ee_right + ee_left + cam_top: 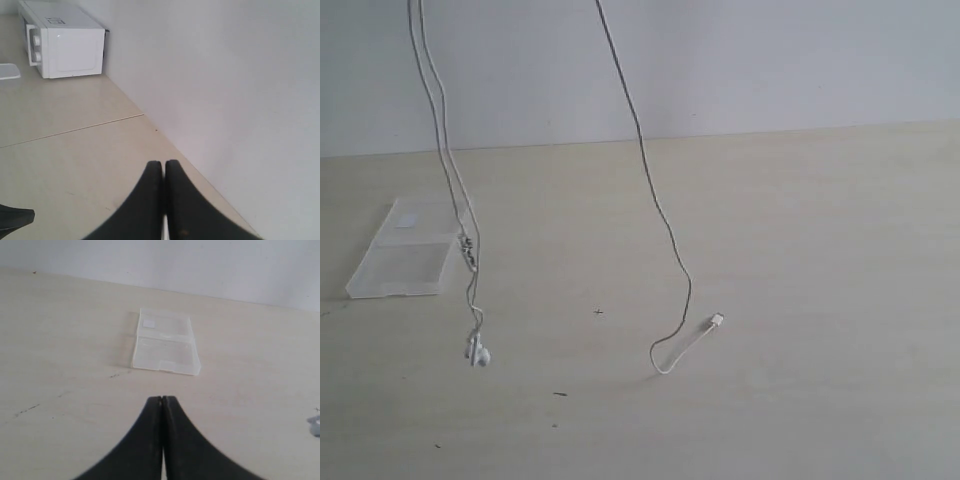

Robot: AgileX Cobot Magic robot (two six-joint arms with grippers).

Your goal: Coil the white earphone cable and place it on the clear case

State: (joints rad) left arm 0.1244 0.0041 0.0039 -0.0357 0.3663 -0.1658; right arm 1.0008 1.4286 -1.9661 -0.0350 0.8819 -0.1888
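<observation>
The white earphone cable (645,160) hangs in the air in two runs that both rise out of the top of the exterior view. The left run (448,170) ends in the two earbuds (477,352) above the table; one earbud (316,425) also shows in the left wrist view. The right run loops on the table and ends in the plug (717,321). The clear case (405,262) lies flat at the left, and the left gripper (163,399) hovers shut in front of it (165,342). The right gripper (164,162) is shut, facing the wall. Only a white sliver shows between each pair of jaws.
A white microwave-like box (65,40) stands against the wall in the right wrist view, with a flat white thing (9,71) beside it. A dark part (15,220) pokes in at that view's edge. Small dark specks (560,394) dot the beige table.
</observation>
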